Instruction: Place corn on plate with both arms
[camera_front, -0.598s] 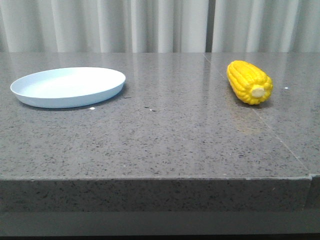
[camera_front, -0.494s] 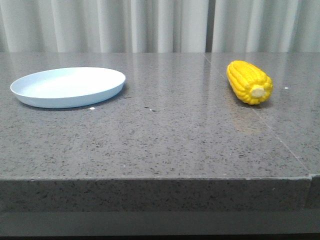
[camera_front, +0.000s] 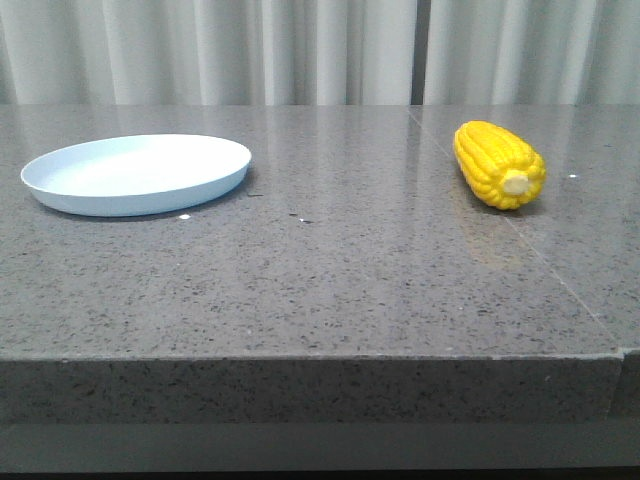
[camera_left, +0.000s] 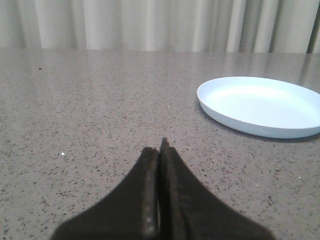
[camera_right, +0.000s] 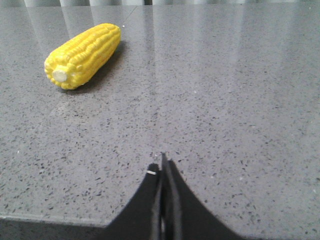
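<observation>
Left tool (camera_left: 160, 150) and right tool (camera_right: 162, 165) both closed, fingers pressed together.

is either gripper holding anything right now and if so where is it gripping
Nothing is held. The left gripper and right gripper are shut on nothing; the yellow plastic corn cob lies untouched on the grey table.

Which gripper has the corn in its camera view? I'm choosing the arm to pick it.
The right gripper: its view shows the corn; the left gripper sees only the plate.
</observation>
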